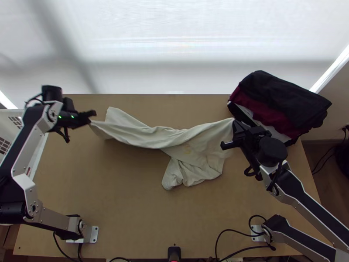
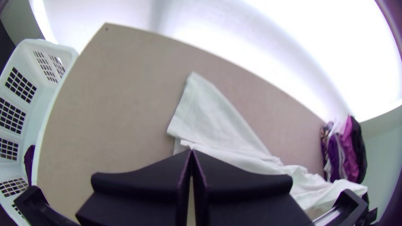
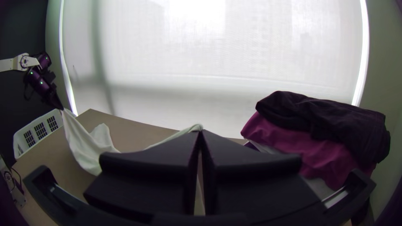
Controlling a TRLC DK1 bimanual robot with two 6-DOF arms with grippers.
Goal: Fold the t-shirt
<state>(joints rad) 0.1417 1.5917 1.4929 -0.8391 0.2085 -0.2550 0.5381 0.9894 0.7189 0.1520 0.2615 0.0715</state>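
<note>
In the top view my left gripper is shut on one end of the pale t-shirt. At the shirt's other upper end my right gripper is shut on a corner. Between them the cloth hangs in a long sagging band; its lower part lies bunched on the table. In the left wrist view, the fingers of my left gripper meet on the t-shirt, with a flat flap beyond. The right wrist view has my right gripper pinching a tip of the t-shirt.
A heap of dark and magenta clothes stands at the table's back right. A white basket stands along the left edge. The wooden table shows bare wood in front of the shirt. Black cables run along its near edge.
</note>
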